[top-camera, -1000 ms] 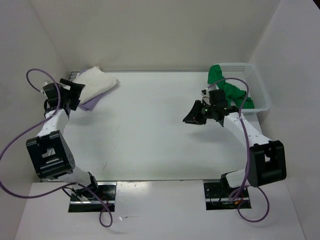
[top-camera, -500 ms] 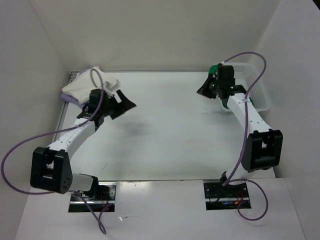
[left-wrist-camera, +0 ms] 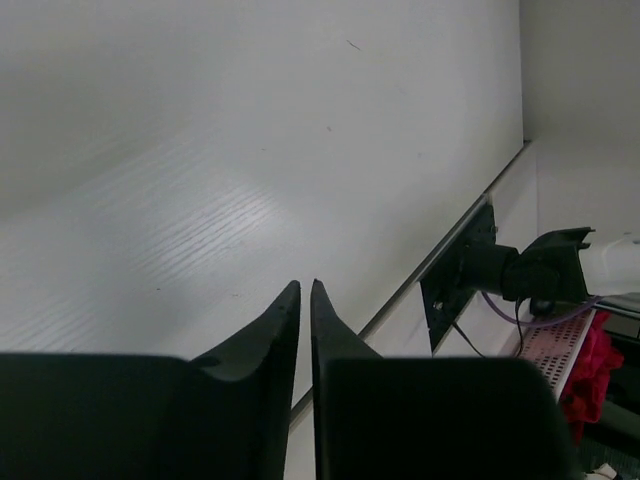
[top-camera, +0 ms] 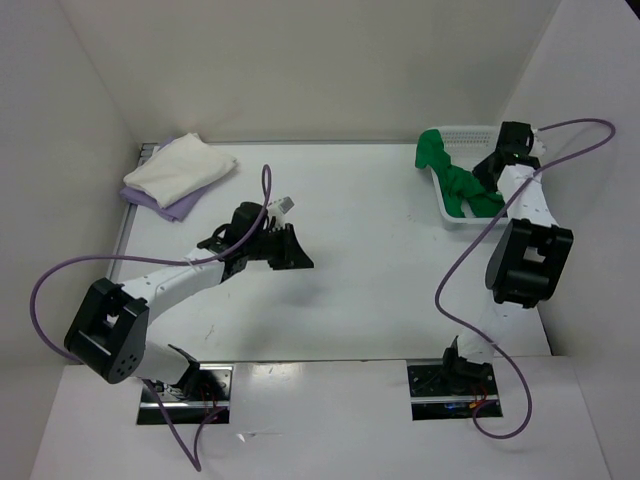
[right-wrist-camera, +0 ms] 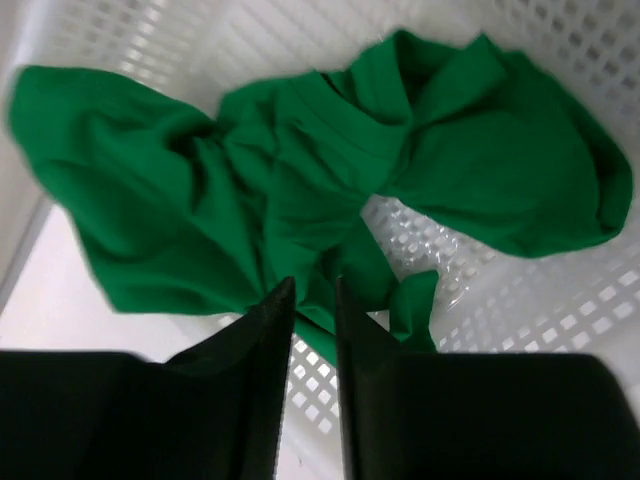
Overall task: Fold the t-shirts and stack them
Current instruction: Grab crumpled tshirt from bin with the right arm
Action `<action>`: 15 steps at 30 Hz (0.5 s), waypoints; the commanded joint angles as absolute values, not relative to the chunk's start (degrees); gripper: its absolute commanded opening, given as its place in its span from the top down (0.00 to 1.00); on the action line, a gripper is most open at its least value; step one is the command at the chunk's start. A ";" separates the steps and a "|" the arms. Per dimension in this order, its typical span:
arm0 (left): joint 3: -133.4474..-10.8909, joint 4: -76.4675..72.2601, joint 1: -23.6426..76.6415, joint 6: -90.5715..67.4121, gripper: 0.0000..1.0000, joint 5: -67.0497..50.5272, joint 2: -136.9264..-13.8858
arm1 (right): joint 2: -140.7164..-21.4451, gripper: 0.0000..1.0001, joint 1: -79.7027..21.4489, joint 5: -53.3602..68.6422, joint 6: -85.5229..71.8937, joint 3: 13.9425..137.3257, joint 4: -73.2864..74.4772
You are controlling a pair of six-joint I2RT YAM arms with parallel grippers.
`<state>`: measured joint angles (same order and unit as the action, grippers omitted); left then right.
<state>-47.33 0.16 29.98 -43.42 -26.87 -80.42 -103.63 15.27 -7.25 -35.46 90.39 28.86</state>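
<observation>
A folded white t-shirt point(top-camera: 172, 168) lies on a folded lavender t-shirt point(top-camera: 184, 206) at the table's back left corner. The green t-shirt point(top-camera: 462, 183) point(right-wrist-camera: 300, 170) lies crumpled in the white mesh basket point(top-camera: 470, 130) at the back right, one part draped over its left rim. My left gripper point(top-camera: 300, 258) point(left-wrist-camera: 305, 287) hangs over bare table near the middle, its jaws together with nothing between them. My right gripper point(top-camera: 490, 166) point(right-wrist-camera: 314, 282) hovers over the basket, pointing down at the green cloth. Its jaws stand a little apart and hold nothing.
White walls close in the table on the left, back and right. The basket's mesh wall point(right-wrist-camera: 560, 290) rises round the green shirt. Purple cables point(top-camera: 470, 240) loop beside both arms. The right arm's base mount point(left-wrist-camera: 470, 275) sits at the table's near edge.
My left arm swung from the folded stack to the table's middle and its jaws closed. My right arm moved from mid-table back over the basket, and its jaws stayed slightly parted.
</observation>
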 commanded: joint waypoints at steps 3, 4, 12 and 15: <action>-47.81 -1.49 29.71 -39.91 0.82 -29.62 -80.16 | -107.22 0.66 14.24 -8.54 -42.17 90.88 31.55; -47.81 -1.49 29.71 -39.90 0.73 -30.32 -80.16 | -107.84 0.62 14.24 -8.00 -42.88 90.36 31.03; -47.81 -0.44 29.71 -38.76 0.13 -30.85 -79.01 | -110.30 0.53 13.63 -4.75 -51.22 90.35 28.75; -47.81 -1.05 29.71 -38.76 0.00 -31.38 -80.15 | -110.30 0.57 11.87 -6.06 -54.22 87.38 26.81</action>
<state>-47.33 0.30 29.87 -40.38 -29.85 -80.38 -109.16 13.74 -5.58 -48.97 89.41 29.87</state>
